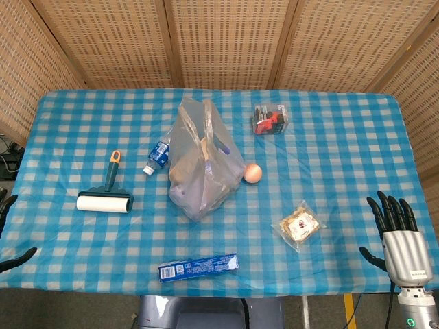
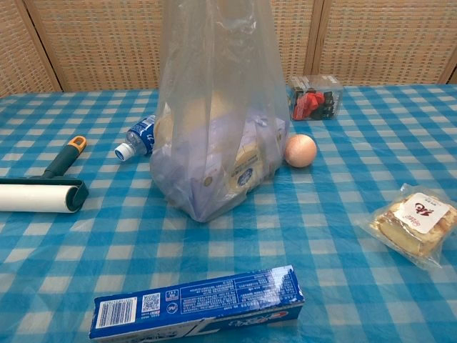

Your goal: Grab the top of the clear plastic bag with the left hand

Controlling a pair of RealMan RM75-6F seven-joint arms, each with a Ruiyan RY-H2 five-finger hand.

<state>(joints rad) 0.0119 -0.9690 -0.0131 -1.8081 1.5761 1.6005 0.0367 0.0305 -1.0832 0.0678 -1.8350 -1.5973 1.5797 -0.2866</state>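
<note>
Looking across the blue checked table (image 1: 82, 240), we see the tall clear plastic bag (image 1: 200, 161) standing mid-table, its top toward the far edge. Our left hand (image 1: 9, 233) waits at the near-left corner, barely showing; it is open and empty. Our right hand (image 1: 398, 233) is spread, holding nothing.

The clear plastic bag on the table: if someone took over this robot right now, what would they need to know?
Left hand: only dark fingertips show at the table's left edge; they hold nothing, and the hand is open.
Right hand: open, fingers apart, at the right edge.
Clear plastic bag: stands mid-table with items inside, untouched. A small bottle lies to its left and a peach-coloured ball to its right.
Done: nothing yet.
Left: bring the left hand over to the bag's top and grip it.
</note>
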